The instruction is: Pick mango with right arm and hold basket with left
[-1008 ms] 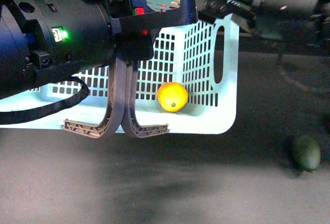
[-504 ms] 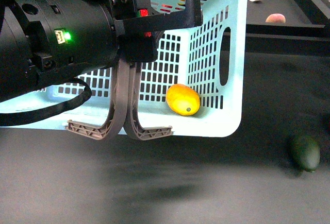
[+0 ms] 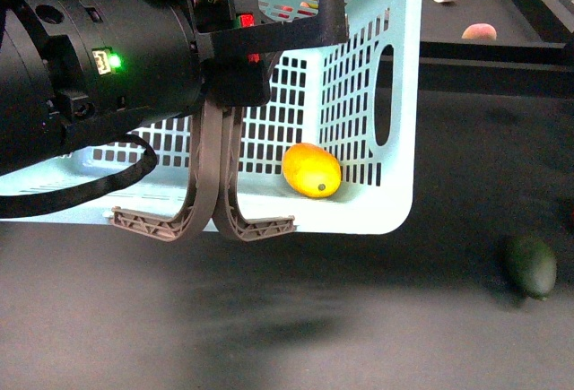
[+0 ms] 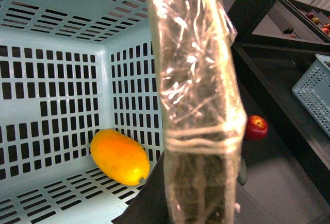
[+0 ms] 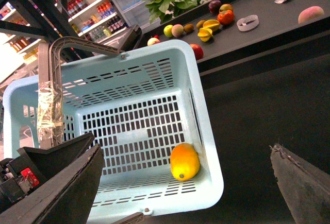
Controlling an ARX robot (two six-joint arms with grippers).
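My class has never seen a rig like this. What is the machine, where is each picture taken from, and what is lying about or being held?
It is a robot with two arms. The front view looks out from its body: the left gripper, on the bulky black arm, grips the handles of an aqua basket with a mango inside. A dark green fruit lies on the dark table. The left wrist view shows a taped handle close up. The right wrist view looks down into the basket past the right gripper, which is open and empty.

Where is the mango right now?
In the front view, the mango lies inside the basket, in its right-hand corner, right of the grey handles.
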